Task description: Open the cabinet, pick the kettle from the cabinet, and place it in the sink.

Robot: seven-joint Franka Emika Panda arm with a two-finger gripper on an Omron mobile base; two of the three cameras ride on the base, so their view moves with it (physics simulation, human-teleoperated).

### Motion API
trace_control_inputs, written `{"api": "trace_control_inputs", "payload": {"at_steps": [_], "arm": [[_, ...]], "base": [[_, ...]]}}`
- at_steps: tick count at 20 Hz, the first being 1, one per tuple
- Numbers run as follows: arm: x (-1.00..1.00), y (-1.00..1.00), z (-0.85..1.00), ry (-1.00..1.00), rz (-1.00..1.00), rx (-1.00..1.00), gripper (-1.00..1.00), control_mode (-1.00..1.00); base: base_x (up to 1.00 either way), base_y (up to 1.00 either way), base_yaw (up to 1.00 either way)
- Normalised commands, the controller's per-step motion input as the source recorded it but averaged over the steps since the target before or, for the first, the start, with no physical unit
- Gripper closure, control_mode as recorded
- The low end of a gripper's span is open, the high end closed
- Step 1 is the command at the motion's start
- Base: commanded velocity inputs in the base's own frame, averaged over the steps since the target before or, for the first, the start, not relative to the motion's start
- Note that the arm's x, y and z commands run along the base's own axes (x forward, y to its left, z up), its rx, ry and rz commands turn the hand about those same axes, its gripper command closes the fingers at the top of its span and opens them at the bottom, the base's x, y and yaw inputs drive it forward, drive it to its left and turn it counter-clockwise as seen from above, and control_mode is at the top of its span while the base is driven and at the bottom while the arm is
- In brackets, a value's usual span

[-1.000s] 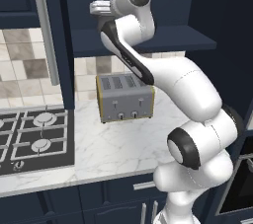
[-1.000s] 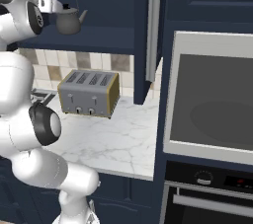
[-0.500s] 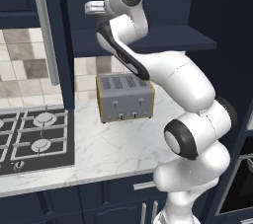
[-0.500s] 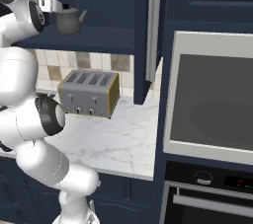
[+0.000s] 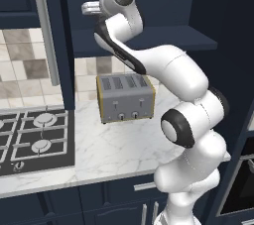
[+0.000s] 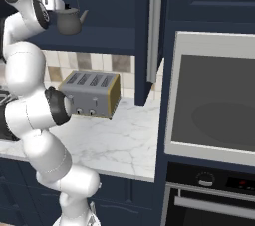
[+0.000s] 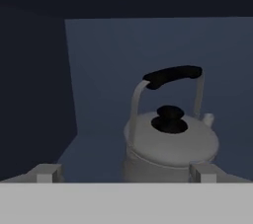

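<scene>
In the left base view my arm [image 5: 168, 70] rises from the lower right, folds back over its dark elbow joint, and reaches up and leftward so that the wrist pokes into the open cabinet [image 5: 149, 26] above the counter [image 5: 109, 149]. To the left of my tool there, the cabinet's door [image 5: 57, 40] stands swung out with its long silver handle [image 5: 47, 38] facing me, and lower on that side sits the hob [image 5: 34, 140]; directly below my reaching forearm is the four-slot toaster [image 5: 125, 97] on the counter. In the right base view my arm [image 6: 27, 100] climbs the left edge, the wrist level with the cabinet shelf [image 6: 94, 38], and the kettle [image 6: 68, 20] stands on that shelf just ahead of the tool, its spout pointing away to the right; beyond it hangs the other door handle [image 6: 154, 36], and far right is the oven [image 6: 214, 100]. In the hand view my tool [image 7: 126, 172] is spread wide and empty, one fingertip [image 7: 45, 172] at each side, the kettle [image 7: 170, 139] upright ahead and right of centre, near the right fingertip, black-gripped handle arched over its lid knob.
</scene>
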Motion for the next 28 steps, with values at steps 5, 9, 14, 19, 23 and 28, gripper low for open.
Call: {"api": "trace_control_inputs", "payload": {"at_steps": [5,9,14,19,23,28], "arm": [[0.27,0.05,-0.01,0.00,0.00,-0.06,-1.00,-1.00],[0.29,0.09,-0.05,0.00,0.00,-0.02,-1.00,-1.00],[0.38,0.03,-0.01,0.00,0.00,0.00,-1.00,-1.00],[0.29,0.09,0.01,-0.01,0.00,0.00,-1.00,-1.00],[0.24,0.23,0.00,-0.03,0.00,0.00,-1.00,-1.00],[0.24,0.09,0.00,-0.01,0.00,-0.01,-1.00,-1.00]], "base": [[0.00,0.00,0.00],[0.00,0.00,0.00],[0.00,0.00,0.00],[0.00,0.00,0.00],[0.00,0.00,0.00],[0.00,0.00,0.00]]}}
